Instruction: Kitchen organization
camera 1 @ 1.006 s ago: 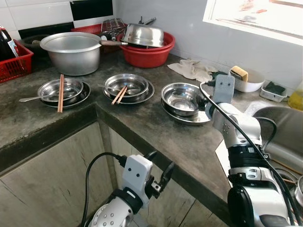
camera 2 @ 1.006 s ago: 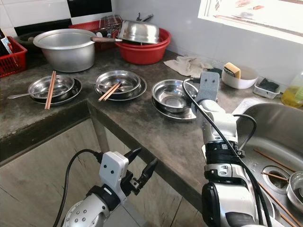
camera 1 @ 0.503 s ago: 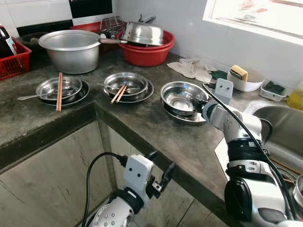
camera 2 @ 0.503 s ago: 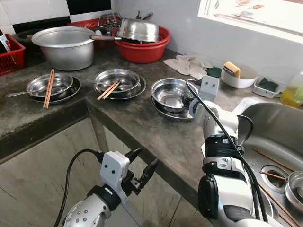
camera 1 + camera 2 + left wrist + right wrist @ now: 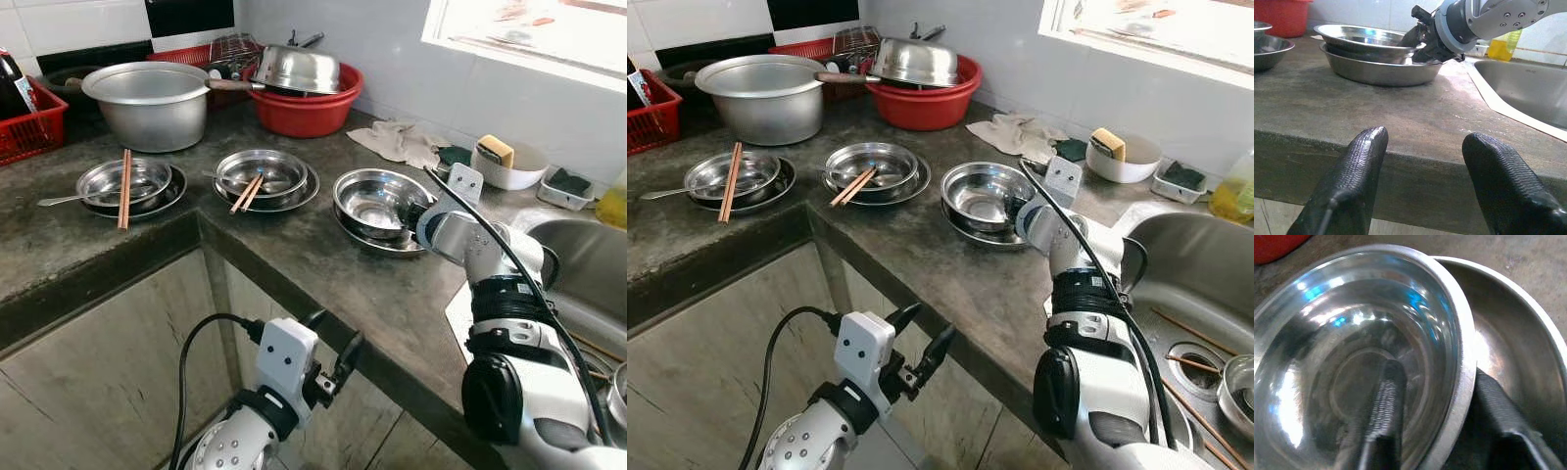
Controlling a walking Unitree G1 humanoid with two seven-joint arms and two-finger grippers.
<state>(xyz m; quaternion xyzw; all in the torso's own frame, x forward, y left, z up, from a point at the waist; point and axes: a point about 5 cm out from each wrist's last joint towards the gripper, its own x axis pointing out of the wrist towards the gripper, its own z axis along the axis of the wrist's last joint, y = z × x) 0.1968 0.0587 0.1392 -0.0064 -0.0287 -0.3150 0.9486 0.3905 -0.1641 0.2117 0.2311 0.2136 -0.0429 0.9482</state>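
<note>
From the head cameras, the right gripper (image 5: 416, 211) sits at the near right rim of a steel bowl (image 5: 375, 202) that rests in a wider steel plate (image 5: 392, 242) on the dark countertop (image 5: 323, 274). Beyond the gripper to its left lie two more bowl-and-plate sets, each with chopsticks (image 5: 246, 194) across them, and farther back a big aluminium pot (image 5: 152, 106) and a red basin (image 5: 309, 111) holding a steel pan. Behind the gripper is a crumpled cloth (image 5: 397, 142), and off to its right are a white dish with a sponge (image 5: 496, 150), and the sink (image 5: 1200, 274). The left gripper (image 5: 331, 351) hangs below the counter edge in front of the cabinet, its fingers spread apart and holding nothing.

In the left wrist view, the two black fingertips (image 5: 1364, 161) stand wide apart before the counter edge; ahead, the right gripper (image 5: 1420, 41) has its open fingers on either side of the bowl's rim.

In the right wrist view, one finger (image 5: 1383, 401) lies inside the bowl (image 5: 1347, 338) and the other outside over the plate (image 5: 1508, 333), with the bowl's rim between them.
</note>
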